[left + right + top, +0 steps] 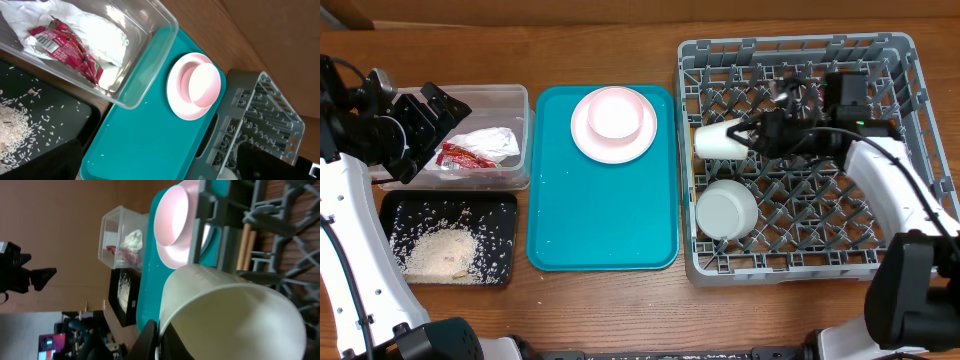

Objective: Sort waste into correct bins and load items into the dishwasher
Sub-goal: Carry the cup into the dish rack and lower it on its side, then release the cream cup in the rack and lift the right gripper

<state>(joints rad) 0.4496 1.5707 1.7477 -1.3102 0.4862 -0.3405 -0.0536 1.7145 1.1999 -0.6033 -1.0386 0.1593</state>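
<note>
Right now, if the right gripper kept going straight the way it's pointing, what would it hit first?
Probably the left wall of the rack: the right gripper holds the cup just short of it.

The wrapper [460, 156] is red with pale print. At eight o'clock from the teal tray [605, 215], whitish grains [440, 250] speckle the black tray [500, 215]; the cup [720, 140] seems cream.

Left end effector [432, 136] splayed open — right end effector [752, 138] pinches cup [718, 140] rim.
</note>
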